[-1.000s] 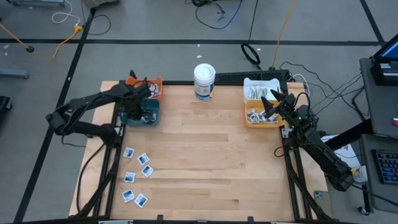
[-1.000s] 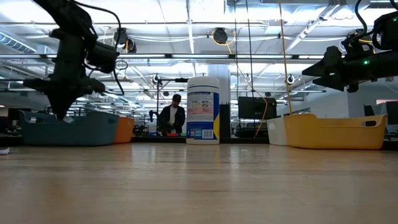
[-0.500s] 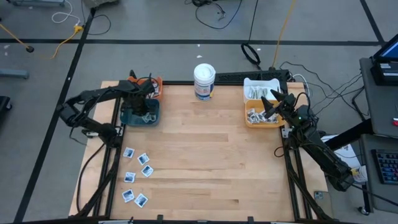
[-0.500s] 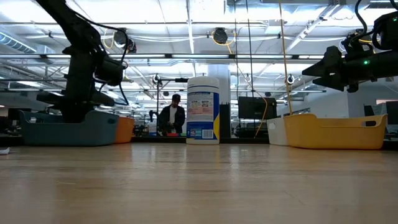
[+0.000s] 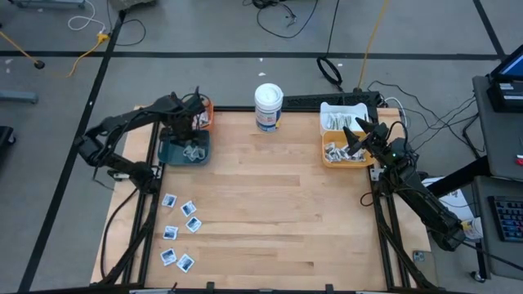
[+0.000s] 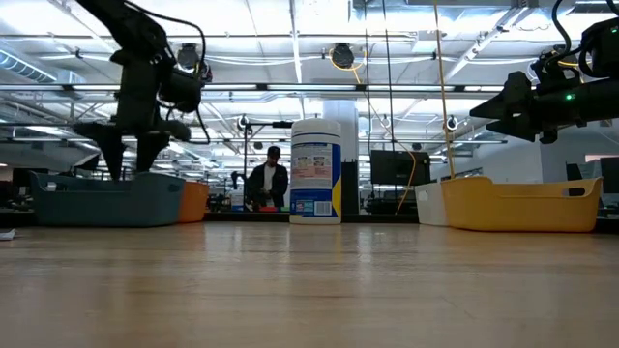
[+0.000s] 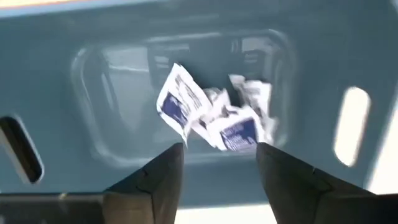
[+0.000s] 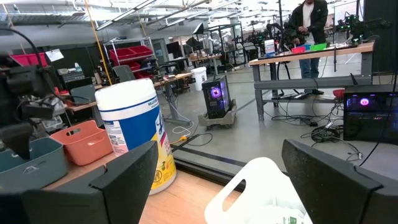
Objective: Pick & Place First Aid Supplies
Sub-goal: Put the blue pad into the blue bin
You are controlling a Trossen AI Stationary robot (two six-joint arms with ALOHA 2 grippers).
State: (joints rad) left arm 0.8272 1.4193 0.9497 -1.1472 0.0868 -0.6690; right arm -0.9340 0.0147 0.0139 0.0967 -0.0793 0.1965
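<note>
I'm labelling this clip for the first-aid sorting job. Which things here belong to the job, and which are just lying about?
Job:
- sachets on the table
- sachets in the teal bin
- teal bin
- strips in the yellow bin
- left gripper, open above the teal bin
- right gripper, over the yellow bin

Lying about:
- white tub
- orange bin
- white bin

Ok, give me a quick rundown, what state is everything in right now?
left hand: open, empty, above teal bin
right hand: open, over yellow bin
teal bin: holds sachets
sachets on table: loose, not yet picked
white tub: upright, lid on
yellow bin: holds packets
</note>
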